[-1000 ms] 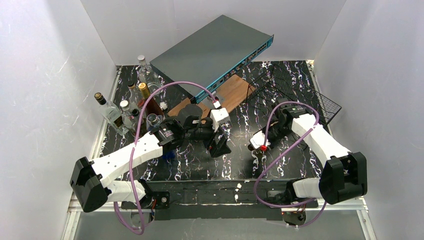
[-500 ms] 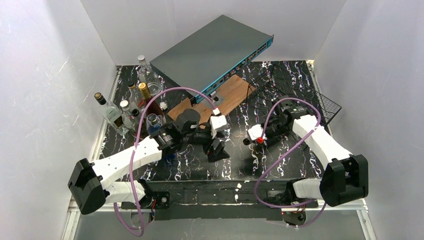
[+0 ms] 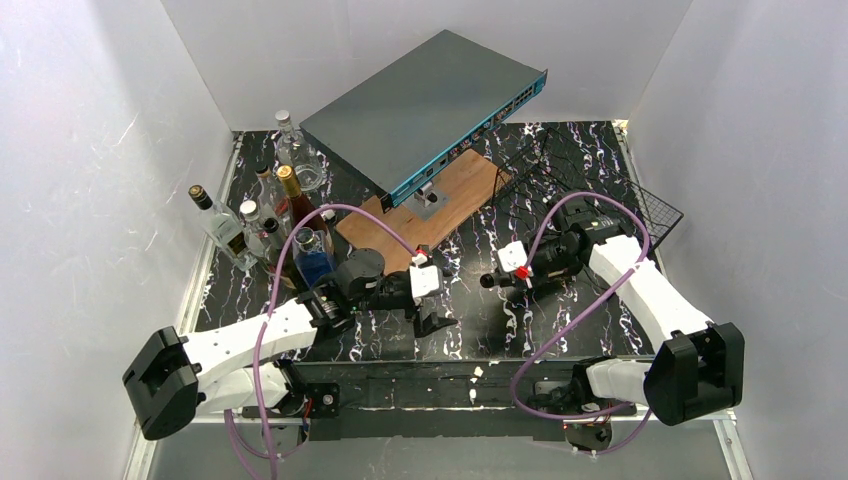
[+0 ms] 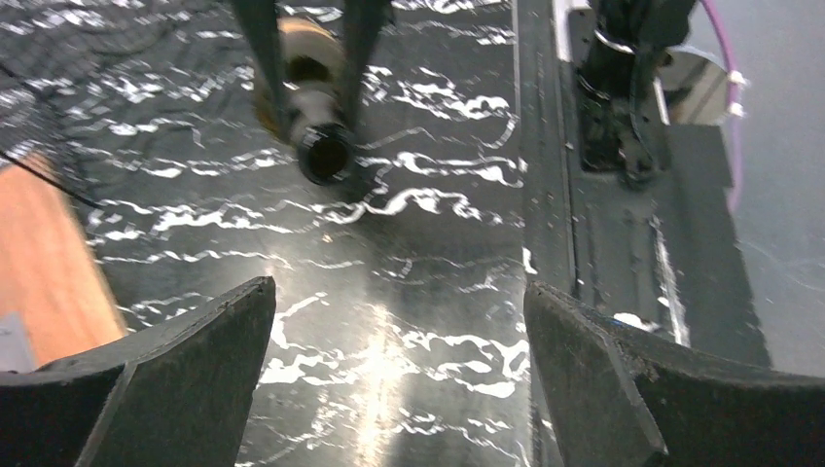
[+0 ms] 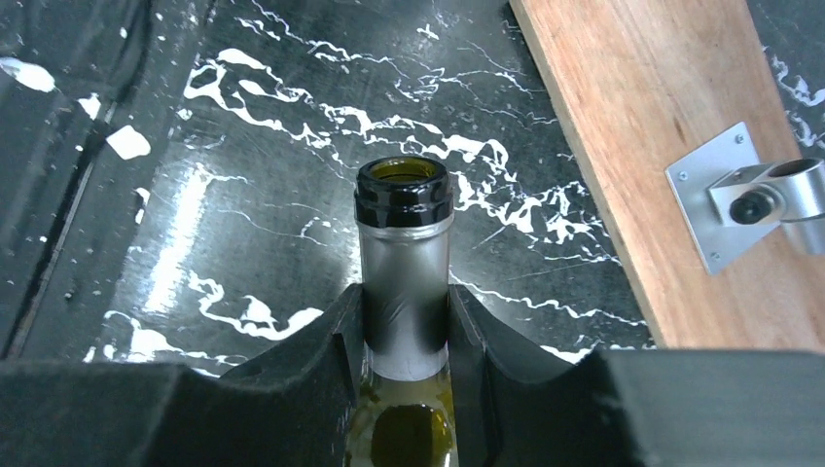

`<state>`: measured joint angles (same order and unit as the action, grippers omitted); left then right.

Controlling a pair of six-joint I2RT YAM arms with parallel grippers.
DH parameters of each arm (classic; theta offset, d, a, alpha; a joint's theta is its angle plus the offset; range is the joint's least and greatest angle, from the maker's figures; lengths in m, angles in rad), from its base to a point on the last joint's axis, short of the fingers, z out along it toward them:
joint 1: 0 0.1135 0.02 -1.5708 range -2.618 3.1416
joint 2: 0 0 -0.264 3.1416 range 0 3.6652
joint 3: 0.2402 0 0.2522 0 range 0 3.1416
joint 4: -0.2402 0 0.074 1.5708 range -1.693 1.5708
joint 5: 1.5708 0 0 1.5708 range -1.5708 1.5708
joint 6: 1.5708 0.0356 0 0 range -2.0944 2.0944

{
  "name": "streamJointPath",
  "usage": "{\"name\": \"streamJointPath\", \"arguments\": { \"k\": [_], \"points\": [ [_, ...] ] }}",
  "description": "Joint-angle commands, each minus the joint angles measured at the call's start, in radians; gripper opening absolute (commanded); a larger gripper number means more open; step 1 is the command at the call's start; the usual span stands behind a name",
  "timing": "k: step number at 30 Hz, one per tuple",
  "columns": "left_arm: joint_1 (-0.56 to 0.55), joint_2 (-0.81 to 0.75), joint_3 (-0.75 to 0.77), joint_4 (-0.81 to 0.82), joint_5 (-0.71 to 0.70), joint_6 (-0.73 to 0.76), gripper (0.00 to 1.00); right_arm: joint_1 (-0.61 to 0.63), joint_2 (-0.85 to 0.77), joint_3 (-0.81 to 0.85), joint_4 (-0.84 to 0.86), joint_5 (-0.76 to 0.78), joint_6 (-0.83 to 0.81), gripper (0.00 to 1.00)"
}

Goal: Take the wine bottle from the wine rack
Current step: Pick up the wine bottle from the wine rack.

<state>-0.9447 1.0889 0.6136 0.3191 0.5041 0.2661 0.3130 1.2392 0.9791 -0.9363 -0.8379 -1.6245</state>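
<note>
My right pincer (image 5: 406, 297) is clamped on the dark foil-sleeved neck of the olive-green glass wine bottle (image 5: 402, 243), one finger (image 5: 331, 370) pressed to each side just below the open mouth. The wine bottle is off the low black wire wine rack (image 3: 650, 210) and lies roughly level over the black, white-veined marble table (image 3: 480, 335), near the rack's front left side, with its mouth pointing away from the rack. Seen from above, most of the bottle's body is hidden under my wrist.

My left pincer (image 4: 399, 290) stands wide apart and holds nothing. It hangs low over the table on the bottle's far side from the rack, facing the bottle's mouth but well apart from it.

The brown wooden board (image 3: 455, 190) lies just beside the rack's left end and carries the tilted grey metal network switch (image 3: 420, 100). A cluster of upright glass bottles (image 3: 270, 220) stands well apart from the rack, beyond the board.
</note>
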Motion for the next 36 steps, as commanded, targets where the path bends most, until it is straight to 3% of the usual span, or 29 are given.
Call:
{"name": "streamJointPath", "arguments": {
  "k": [1,27,36],
  "points": [
    [-0.007,-0.005,-0.029,0.208,-0.080,0.000,0.98,0.003,-0.024,0.019,-0.022,-0.082,0.092,0.05],
    [-0.104,0.278,0.082,0.418,-0.308,0.006,0.98,0.012,-0.055,0.023,0.050,-0.166,0.235,0.04],
    [-0.103,0.346,0.132,0.432,-0.248,-0.013,0.78,0.015,-0.055,0.015,0.064,-0.170,0.252,0.04]
  ]
}}
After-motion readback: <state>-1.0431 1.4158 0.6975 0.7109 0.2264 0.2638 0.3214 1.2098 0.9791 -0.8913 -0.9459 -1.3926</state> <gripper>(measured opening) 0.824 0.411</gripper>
